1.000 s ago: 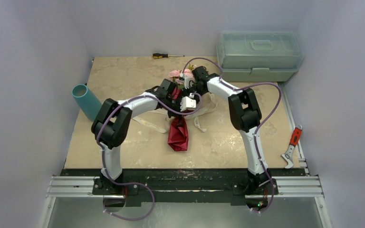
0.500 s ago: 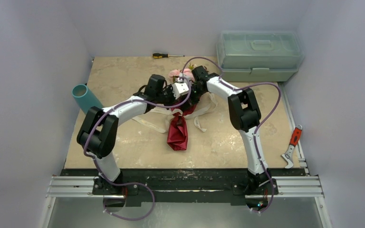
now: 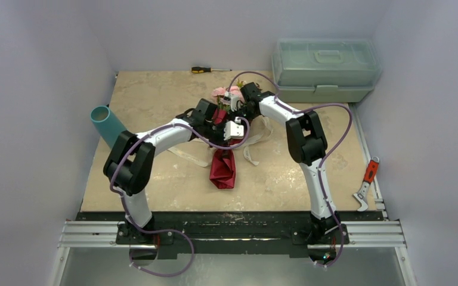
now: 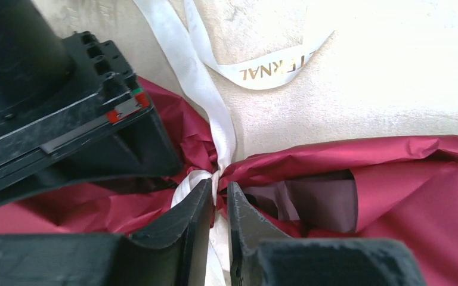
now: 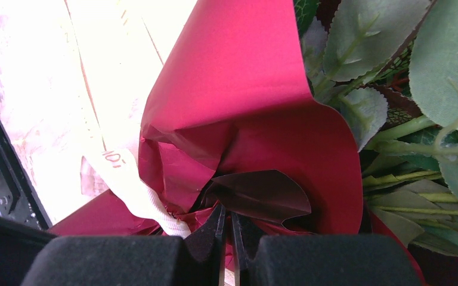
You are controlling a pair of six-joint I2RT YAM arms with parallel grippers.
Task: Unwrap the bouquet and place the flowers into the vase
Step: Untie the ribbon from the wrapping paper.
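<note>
- The vase [image 3: 106,124], teal and plain, sits at the left edge of the table [image 3: 155,95] with its open mouth in view, well apart from the bouquet
- Loose ends of cream ribbon [image 4: 212,101] trail over the table on both sides of the wrapping; one end carries gold letters
- A screwdriver [image 3: 209,70] lies at the far edge of the table, beyond the arms
- The left gripper [image 4: 218,186] reaches in from the left to the tied neck of the wrapping. Its fingers [image 4: 191,226] stand close with a thin gap, the ribbon's knot right at their tips and ribbon running through the gap; I cannot tell whether they pinch it
- The bouquet [image 3: 223,167] lies in the middle of the table, the pointed end of its maroon paper [image 4: 405,173] toward the arm bases
- The flowers [image 3: 225,93], pink heads on green leafy stems, poke out of the far end of the cone, inside the paper
- The right gripper [image 5: 227,213] comes in from the right, just beside the left one. Its fingers are drawn together on the gathered maroon paper beside the ribbon
- A pale green toolbox [image 3: 325,65] stands in the far right corner, lid down
- A red-handled tool [image 3: 367,177] lies at the table's right edge
</note>
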